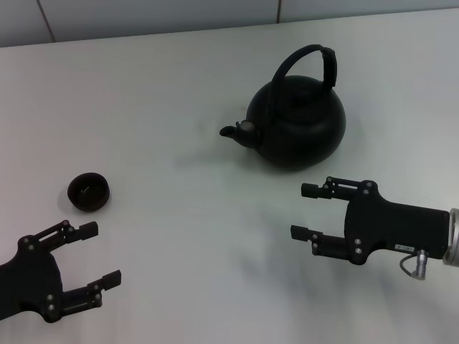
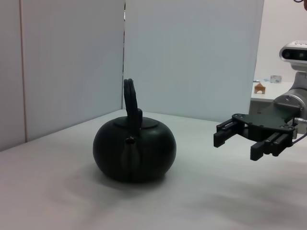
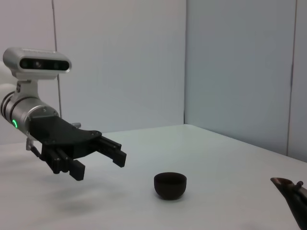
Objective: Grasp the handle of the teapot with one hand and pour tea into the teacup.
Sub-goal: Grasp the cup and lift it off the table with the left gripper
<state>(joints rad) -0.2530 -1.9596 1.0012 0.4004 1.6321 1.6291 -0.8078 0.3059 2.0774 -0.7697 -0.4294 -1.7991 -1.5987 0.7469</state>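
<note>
Round matte-black teapot point(image 1: 297, 127) standing upright on white table point(image 1: 179, 93), tall arched black handle point(image 1: 310, 61) raised over lid, short black spout point(image 1: 237, 132) aimed toward robot's left. Tiny dark-brown handleless teacup point(image 1: 89, 191) well apart, off to left. Black two-fingered right gripper point(image 1: 305, 211) near teapot, hovering above table, fingers spread, holding nothing. Black left gripper point(image 1: 99, 254) near teacup, likewise spread and empty.

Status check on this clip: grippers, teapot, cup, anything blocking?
Left gripper open, near teacup. Right gripper open, short of teapot, handle ungrasped. Nothing in the way.
</note>
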